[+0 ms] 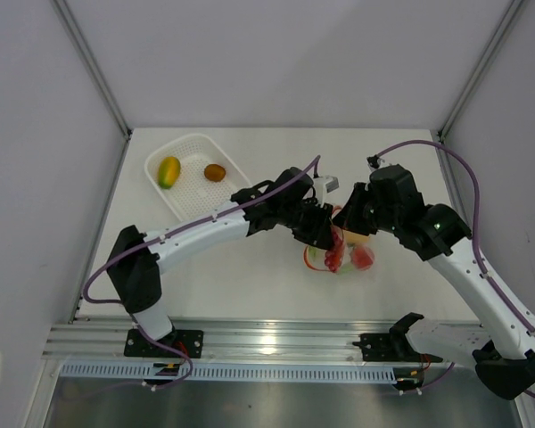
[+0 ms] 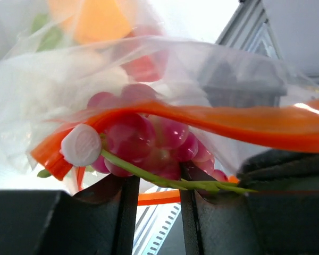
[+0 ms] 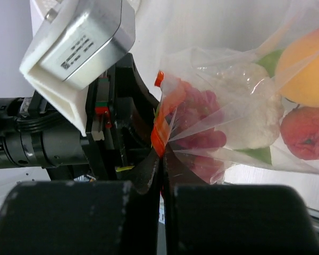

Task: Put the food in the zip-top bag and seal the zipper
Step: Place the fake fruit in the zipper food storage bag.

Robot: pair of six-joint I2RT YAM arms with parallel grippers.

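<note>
My right fingers (image 3: 85,218) pinch clear plastic bag's (image 3: 202,66) red-orange zipper strip (image 3: 160,125), anchoring it | left fingers (image 2: 58,223) at red grape cluster (image 2: 149,143), grip unclear

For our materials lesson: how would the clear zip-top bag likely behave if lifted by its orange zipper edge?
Probably floppy: the zip-top bag creases where the jaws of the right gripper pinch it. Likely to sag, since the grape cluster presses against its thin wall. Its glossy film may be slippery.
</note>
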